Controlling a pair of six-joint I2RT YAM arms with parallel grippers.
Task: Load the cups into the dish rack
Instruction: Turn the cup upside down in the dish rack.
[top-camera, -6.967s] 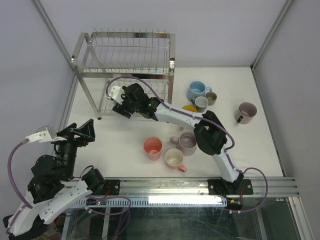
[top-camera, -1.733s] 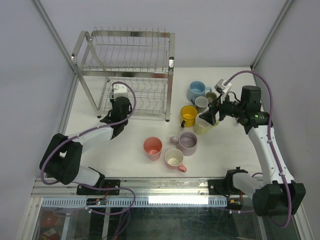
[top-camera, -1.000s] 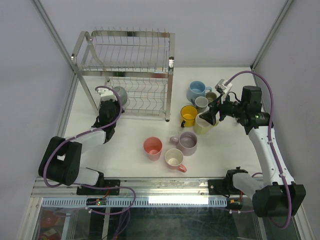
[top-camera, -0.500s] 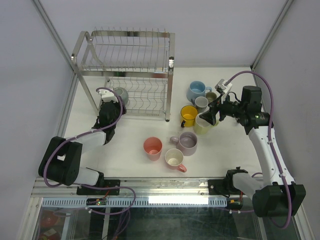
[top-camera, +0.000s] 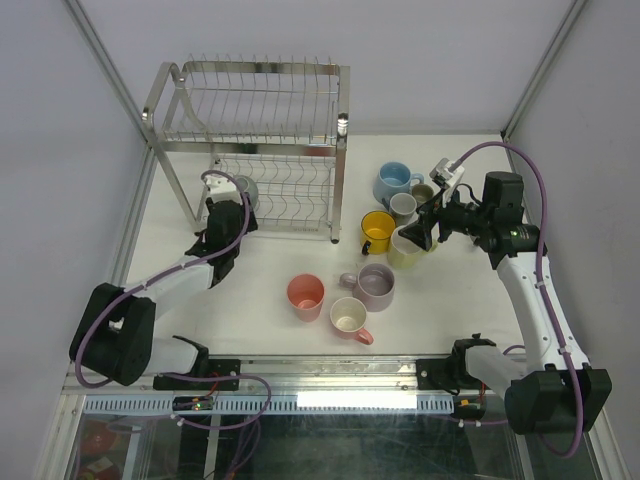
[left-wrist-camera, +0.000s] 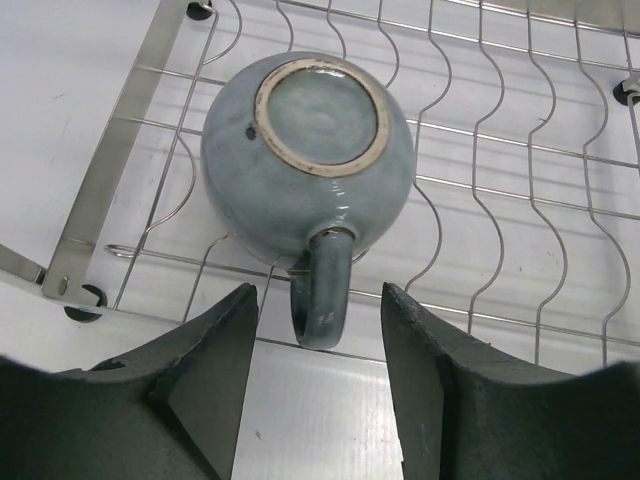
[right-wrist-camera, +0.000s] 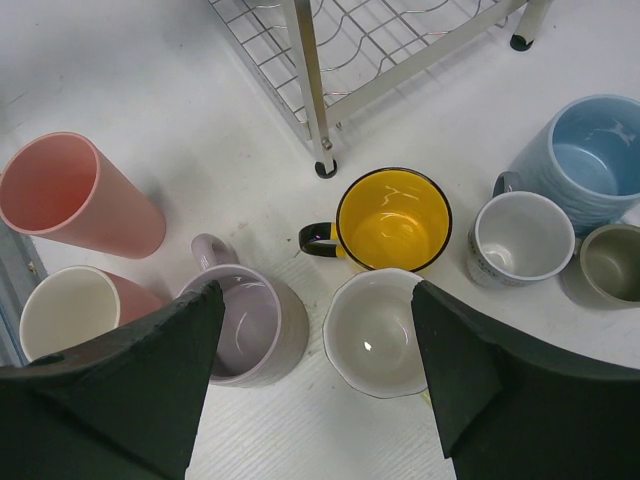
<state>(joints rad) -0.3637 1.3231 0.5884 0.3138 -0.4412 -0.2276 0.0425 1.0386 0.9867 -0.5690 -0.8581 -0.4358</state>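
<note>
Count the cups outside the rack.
8 on the table: blue, olive, grey, yellow, white beside the rack; lilac, salmon, cream-pink nearer the bases. The right arm may hide another.

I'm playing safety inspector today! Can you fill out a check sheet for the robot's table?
Surface: white table, looks clean.
Job's things: grey mug upside down on dish rack's lower shelf; eight cups seen on table, including yellow mug, light blue mug.
Clutter: nothing seen.
Grippers: left gripper open at grey mug's handle; right gripper open above pale cup.
Cables: purple cables loop along both arms.
Surroundings: white walls, metal frame posts.
</note>
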